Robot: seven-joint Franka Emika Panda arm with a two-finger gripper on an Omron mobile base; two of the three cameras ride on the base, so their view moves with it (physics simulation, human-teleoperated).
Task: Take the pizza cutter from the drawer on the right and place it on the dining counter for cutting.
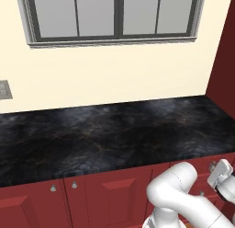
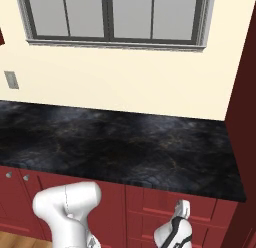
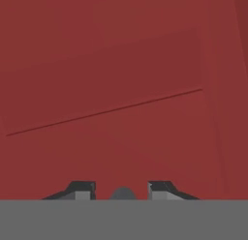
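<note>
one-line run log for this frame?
phase: drawer opening | claw: open around drawer knob | drawer: closed | worktop: black

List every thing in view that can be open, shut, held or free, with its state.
drawer: shut, its front flush with the red cabinet face.
drawer knob: free between the open jaws.
gripper: open around the drawer knob.
cabinet doors: shut.
window: shut.

Window point(image 1: 114, 15) above black worktop point(image 1: 105, 135)
</note>
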